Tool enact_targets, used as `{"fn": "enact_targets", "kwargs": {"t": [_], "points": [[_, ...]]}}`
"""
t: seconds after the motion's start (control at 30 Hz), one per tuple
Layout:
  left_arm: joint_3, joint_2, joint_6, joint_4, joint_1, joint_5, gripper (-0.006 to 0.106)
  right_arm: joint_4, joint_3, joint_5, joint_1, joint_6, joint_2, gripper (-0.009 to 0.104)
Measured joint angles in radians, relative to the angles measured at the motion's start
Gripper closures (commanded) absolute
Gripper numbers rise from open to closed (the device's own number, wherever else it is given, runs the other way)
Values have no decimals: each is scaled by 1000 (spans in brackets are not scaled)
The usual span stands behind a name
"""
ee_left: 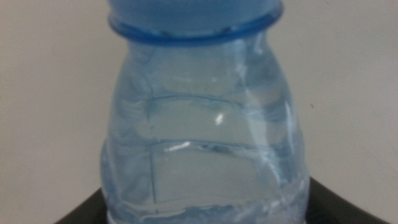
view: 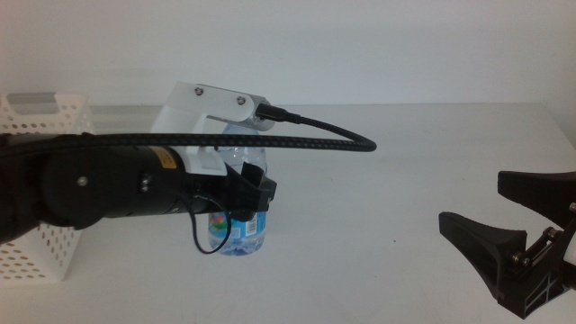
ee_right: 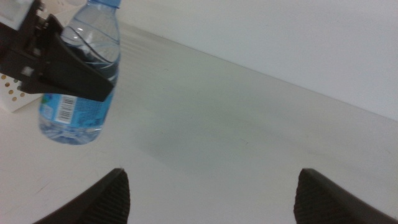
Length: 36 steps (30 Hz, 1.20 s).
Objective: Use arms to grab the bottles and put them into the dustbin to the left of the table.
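A small clear water bottle [view: 240, 236] with a blue cap and blue label is held up above the table [view: 387, 180], left of centre. My left gripper [view: 252, 193] reaches in from the left, its dark jaws closed against the bottle's sides just above the label. In the left wrist view the bottle [ee_left: 202, 137] fills the picture, with a jaw at each lower corner. The right wrist view shows the bottle [ee_right: 81, 81] with the left gripper [ee_right: 68, 68] across it. My right gripper [view: 472, 200] waits open and empty at the lower right. The dustbin [view: 45, 112] stands at the far left.
The white perforated basket rises behind and below my left arm, close to the bottle. A thick black cable [view: 306, 139] arcs over the left wrist housing. Bare tabletop [ee_right: 236, 118] lies between the bottle and my right gripper [ee_right: 211, 180].
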Motion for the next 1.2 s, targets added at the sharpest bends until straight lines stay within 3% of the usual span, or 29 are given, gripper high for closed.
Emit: {"fn": "enact_targets", "kwargs": {"t": [0.1, 0.33, 0.53, 0.93, 1.2], "points": [[-1, -29, -42, 50, 0, 73, 105, 0, 0, 0, 0, 0, 0, 16], [-100, -40, -250, 294, 2, 315, 105, 0, 0, 0, 0, 0, 0, 16], [-273, -40, -344, 419, 104, 580, 105, 0, 0, 0, 0, 0, 0, 16], [-497, 33, -286, 432, 438, 828, 105, 0, 0, 0, 0, 0, 0, 16], [-613, 139, -171, 391, 641, 943, 105, 0, 0, 0, 0, 0, 0, 16]]}}
